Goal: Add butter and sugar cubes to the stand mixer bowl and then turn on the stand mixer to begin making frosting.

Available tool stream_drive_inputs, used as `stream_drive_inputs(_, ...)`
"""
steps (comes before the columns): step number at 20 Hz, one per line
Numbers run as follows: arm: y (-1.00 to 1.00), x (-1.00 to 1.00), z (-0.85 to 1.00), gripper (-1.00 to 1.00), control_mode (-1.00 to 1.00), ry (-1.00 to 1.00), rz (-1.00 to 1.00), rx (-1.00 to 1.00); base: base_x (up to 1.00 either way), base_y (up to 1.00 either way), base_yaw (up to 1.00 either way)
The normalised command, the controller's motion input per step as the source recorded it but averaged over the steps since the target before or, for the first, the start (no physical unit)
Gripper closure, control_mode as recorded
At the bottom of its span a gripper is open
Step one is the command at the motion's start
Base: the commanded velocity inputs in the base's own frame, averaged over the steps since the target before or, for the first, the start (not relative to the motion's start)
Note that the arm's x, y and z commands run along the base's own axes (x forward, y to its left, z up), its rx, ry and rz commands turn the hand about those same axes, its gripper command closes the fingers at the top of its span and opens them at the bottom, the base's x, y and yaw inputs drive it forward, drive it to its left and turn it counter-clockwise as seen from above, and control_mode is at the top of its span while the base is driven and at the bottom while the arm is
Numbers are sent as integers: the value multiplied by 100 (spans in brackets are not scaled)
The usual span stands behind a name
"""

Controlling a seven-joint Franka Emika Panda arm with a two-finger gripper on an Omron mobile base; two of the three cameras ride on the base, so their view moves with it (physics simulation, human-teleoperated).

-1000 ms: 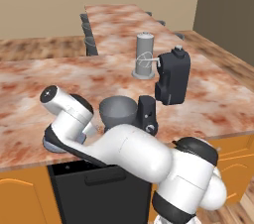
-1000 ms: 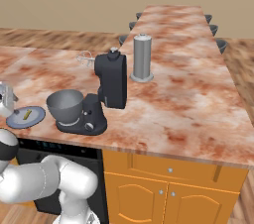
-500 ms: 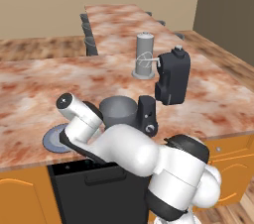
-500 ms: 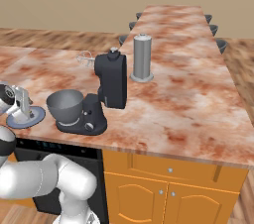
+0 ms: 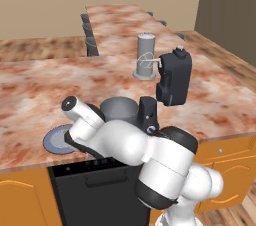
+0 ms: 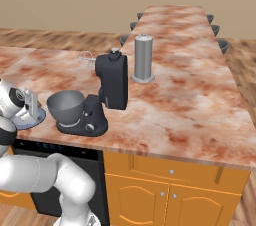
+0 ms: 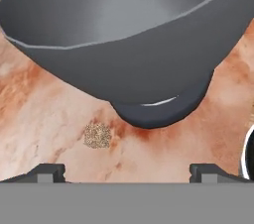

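The sugar cubes (image 7: 97, 135) lie as a small tan clump on the marbled counter (image 7: 44, 104), just in front of the stand mixer bowl (image 7: 124, 44) and near its narrow foot. The tool (image 7: 127, 171) hangs close before the cubes with its tips spread wide, holding nothing and touching nothing. The bowl sits on the stand mixer (image 6: 107, 92); a blue-grey plate (image 5: 57, 139) lies just beside the bowl.

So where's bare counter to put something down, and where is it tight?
Wide bare marble lies right of the stand mixer, out to the counter's front edge, and beyond the tall grey cylinder. It's crowded at the front left: the stand mixer bowl, blue-grey plate and open gripper bunch together, with the sugar cubes on the counter beside the bowl's foot.
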Motion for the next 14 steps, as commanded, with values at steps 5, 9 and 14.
stream_drive_inputs(5, 0, 31, -21, -100, -100, 3, -7, 0, 0, 0, 0)
stream_drive_inputs(9, 0, 30, -24, -100, -100, 4, -5, 0, 0, 0, 0)
stream_drive_inputs(14, 0, 25, -25, -100, -100, 4, -5, 0, 0, 0, 0)
